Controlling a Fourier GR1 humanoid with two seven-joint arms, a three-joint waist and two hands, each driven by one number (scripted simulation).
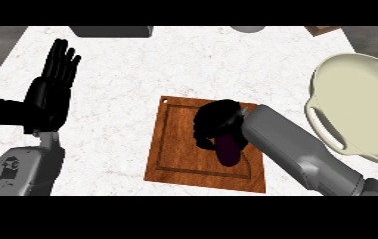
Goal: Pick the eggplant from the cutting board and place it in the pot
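A dark purple eggplant [229,150] lies on the wooden cutting board [177,153] in the middle of the counter. My right hand [216,120] is over its far end, fingers curled down round it and hiding that part; only the near end shows. The cream pot [354,90] with a loop handle stands at the right edge, apart from the board. My left hand [52,85] stays open at the left, fingers up, resting.
A grey box [112,31] sits at the counter's back edge, a pale round object [248,28] beside it and a brown object [322,30] at the back right. White marble counter [148,68] lies between board and back edge.
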